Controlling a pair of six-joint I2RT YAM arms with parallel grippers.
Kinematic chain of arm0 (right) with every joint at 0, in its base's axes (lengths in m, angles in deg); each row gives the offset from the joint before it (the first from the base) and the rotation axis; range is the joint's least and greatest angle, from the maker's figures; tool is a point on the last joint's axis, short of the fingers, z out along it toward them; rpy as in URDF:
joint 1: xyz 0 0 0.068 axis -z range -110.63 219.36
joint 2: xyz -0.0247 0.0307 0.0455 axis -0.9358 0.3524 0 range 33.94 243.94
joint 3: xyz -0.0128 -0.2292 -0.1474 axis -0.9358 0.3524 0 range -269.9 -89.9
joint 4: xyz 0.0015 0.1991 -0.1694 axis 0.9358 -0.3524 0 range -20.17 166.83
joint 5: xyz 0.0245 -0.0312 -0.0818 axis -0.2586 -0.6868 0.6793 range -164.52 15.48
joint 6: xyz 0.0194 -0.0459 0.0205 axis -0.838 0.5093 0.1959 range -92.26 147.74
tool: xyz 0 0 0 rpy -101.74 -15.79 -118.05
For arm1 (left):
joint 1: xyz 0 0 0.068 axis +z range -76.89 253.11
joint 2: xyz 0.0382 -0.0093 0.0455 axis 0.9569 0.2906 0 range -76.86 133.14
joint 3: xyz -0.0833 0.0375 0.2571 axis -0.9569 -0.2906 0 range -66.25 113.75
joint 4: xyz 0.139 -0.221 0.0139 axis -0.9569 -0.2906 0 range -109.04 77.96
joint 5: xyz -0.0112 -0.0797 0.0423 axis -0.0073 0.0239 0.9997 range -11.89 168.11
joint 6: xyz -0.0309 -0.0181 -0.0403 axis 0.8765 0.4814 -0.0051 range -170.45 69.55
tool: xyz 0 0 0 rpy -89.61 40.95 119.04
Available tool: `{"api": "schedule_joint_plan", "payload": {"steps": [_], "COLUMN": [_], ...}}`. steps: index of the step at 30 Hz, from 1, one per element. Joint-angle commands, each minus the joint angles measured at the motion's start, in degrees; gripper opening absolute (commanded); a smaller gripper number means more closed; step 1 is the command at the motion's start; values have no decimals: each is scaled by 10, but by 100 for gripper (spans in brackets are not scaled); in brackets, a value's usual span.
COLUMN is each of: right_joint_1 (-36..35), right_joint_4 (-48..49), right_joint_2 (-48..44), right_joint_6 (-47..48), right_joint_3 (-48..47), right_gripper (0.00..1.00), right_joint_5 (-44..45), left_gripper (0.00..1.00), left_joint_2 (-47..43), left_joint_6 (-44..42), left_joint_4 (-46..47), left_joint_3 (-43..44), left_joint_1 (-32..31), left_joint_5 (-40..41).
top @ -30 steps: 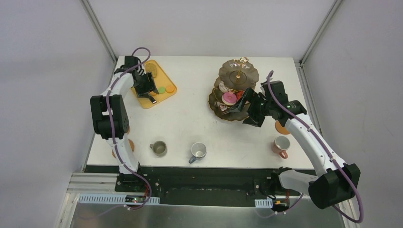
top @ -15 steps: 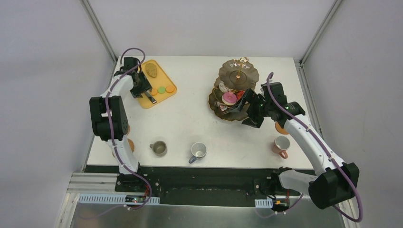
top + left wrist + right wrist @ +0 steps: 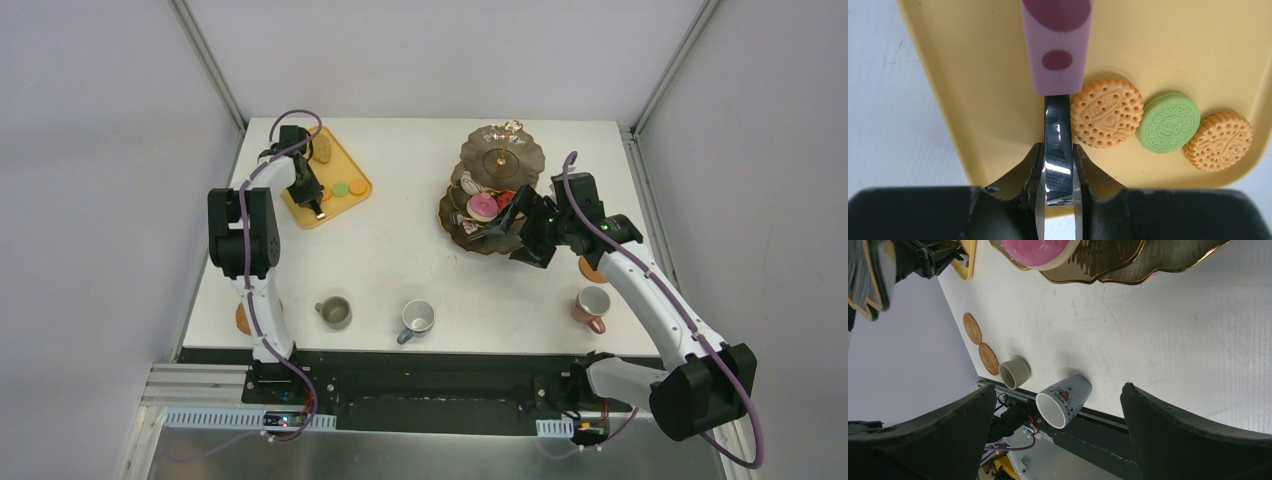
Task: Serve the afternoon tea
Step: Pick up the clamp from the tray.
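My left gripper (image 3: 1058, 149) is shut on the steel blade of the pink-handled tongs (image 3: 1057, 45), over the near edge of the yellow tray (image 3: 973, 75). Two orange biscuits (image 3: 1106, 112) and a green biscuit (image 3: 1169, 121) lie on the tray beside the blade. In the top view the left gripper (image 3: 308, 188) is over the tray (image 3: 347, 163). My right gripper (image 3: 522, 228) is open and empty, just right of the three-tier stand (image 3: 500, 160), which holds a pink doughnut (image 3: 483, 207) and a red doughnut (image 3: 505, 200). The olive mug (image 3: 334, 312), grey-blue mug (image 3: 417, 319) and pink mug (image 3: 592, 304) stand near the front edge.
A brown cake (image 3: 321, 148) lies at the tray's far end. A coaster (image 3: 243, 320) lies at the front left edge and another coaster (image 3: 594, 270) lies under the right arm. In the right wrist view two coasters (image 3: 972, 328) lie beyond the olive mug (image 3: 1014, 372).
The left arm's elbow has swung right and its wrist has turned over the tray, with the tongs still at the gripper. The right gripper has barely moved beside the stand.
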Motion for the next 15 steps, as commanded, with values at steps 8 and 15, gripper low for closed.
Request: {"api": "schedule_joint_plan", "payload": {"steps": [8,15], "right_joint_1": [-3,-3], "right_joint_4": [5,-25], "right_joint_2": [-8,-5], "right_joint_6": [23,70], "right_joint_3": [-31,-72], "right_gripper": [99,99], "right_joint_5": [26,63], "left_gripper": [0,0], "left_joint_2": [-75,-205], "left_joint_6": [-140,-194], "left_joint_4": [-46,-80], "left_joint_3": [24,-21], "left_joint_1": [-5,-4], "left_joint_5": [-17,-245]}}
